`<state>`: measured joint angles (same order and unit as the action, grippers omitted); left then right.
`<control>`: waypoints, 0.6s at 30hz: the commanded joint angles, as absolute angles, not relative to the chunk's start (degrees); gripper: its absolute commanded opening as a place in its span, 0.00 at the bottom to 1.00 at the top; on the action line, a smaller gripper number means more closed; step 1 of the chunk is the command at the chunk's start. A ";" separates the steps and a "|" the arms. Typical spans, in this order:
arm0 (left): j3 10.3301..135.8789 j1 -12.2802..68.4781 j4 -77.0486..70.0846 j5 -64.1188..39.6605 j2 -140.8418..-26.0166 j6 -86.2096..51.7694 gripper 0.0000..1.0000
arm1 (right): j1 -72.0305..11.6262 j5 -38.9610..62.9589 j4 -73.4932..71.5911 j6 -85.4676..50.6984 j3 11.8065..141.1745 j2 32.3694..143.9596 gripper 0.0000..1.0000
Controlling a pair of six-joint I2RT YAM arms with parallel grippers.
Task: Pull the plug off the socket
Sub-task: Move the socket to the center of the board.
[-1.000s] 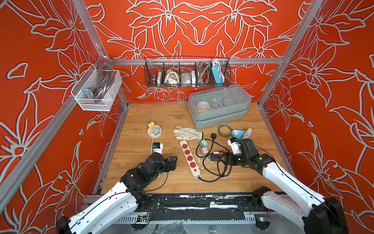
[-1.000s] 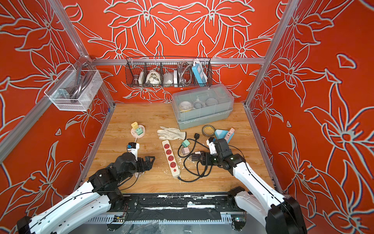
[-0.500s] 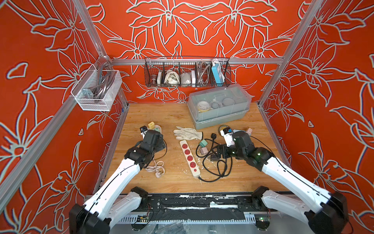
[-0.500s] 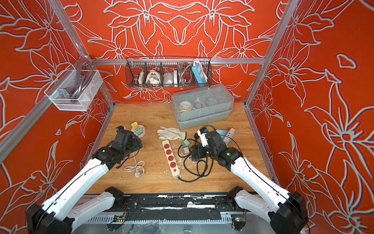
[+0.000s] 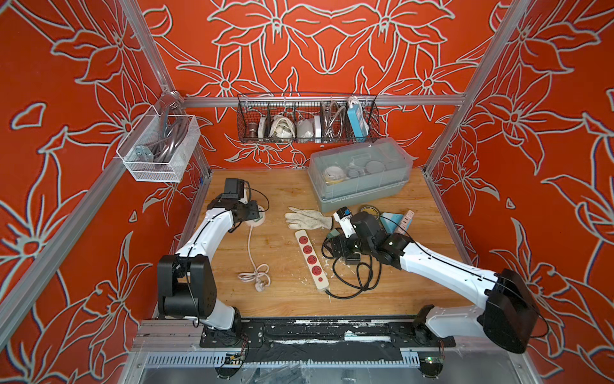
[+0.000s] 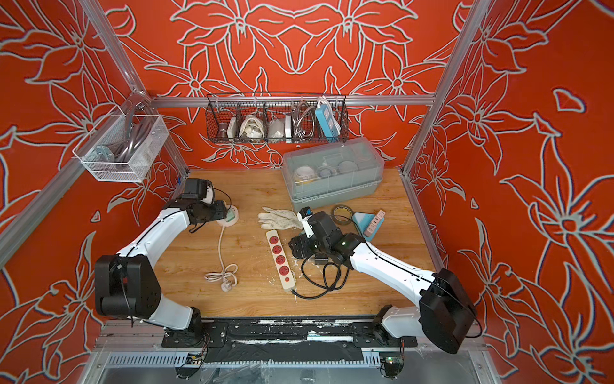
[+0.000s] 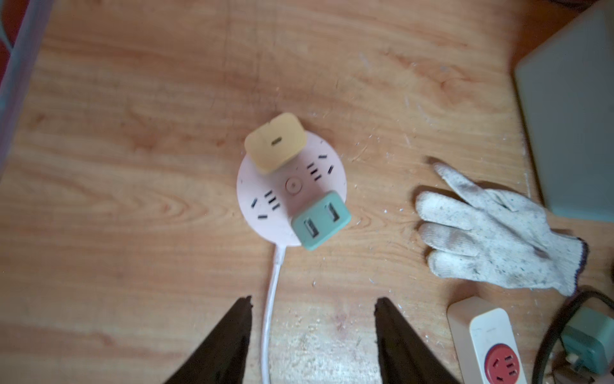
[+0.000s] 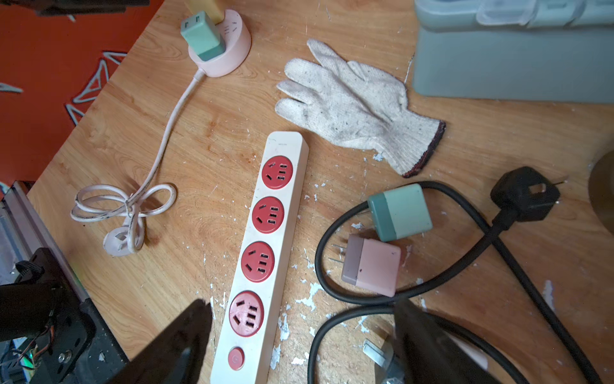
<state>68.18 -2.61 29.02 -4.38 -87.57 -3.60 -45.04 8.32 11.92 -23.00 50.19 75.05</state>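
Green plug sits in pink socket; left jaws spread, empty, near it; right jaws spread, empty, above strip.

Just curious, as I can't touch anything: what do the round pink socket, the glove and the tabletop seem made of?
Round pink socket: likely matte moulded plastic, smooth, evenly coloured. Glove: knitted cotton-like fabric, off-white, dirt-speckled, dark hem. Tabletop: wood or wood-look laminate; grain shows, with white flecks.
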 commanded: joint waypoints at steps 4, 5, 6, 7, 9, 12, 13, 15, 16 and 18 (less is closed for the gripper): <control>74.61 -4.09 28.89 -11.52 -94.26 19.62 0.61 | -45.35 8.61 10.14 -20.39 49.75 75.76 0.89; 75.49 -4.65 29.36 -11.34 -95.56 21.43 0.59 | -45.36 8.70 10.42 -20.17 49.75 75.96 0.89; 76.54 -5.05 29.88 -11.40 -96.82 22.90 0.58 | -45.41 8.62 10.50 -20.07 49.75 76.02 0.89; 77.90 -5.34 30.90 -11.35 -98.26 24.48 0.57 | -45.37 8.70 10.51 -20.06 49.67 76.19 0.89; 80.50 -5.80 32.73 -10.47 -100.79 26.73 0.57 | -45.42 9.03 10.13 -20.04 49.49 76.46 0.89; 83.06 -6.06 34.31 -8.98 -103.69 28.89 0.56 | -45.35 9.58 9.77 -20.19 49.65 76.98 0.89; 83.46 -6.16 34.21 -8.26 -104.33 29.12 0.55 | -45.40 9.74 9.77 -20.16 49.74 77.12 0.89; 84.14 -6.79 33.76 -8.00 -105.26 29.17 0.55 | -45.40 9.84 9.82 -20.04 49.92 77.27 0.89; 84.64 -7.07 33.79 -8.19 -105.74 29.21 0.55 | -45.35 9.85 9.84 -20.06 49.97 77.26 0.89; 85.47 -7.66 34.10 -9.39 -106.66 28.96 0.54 | -45.40 9.84 9.82 -19.95 49.92 77.37 0.89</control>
<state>83.64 -6.70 32.49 -8.73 -105.84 27.05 -45.04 9.28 10.24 -20.67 50.17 76.93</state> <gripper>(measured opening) 0.543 0.889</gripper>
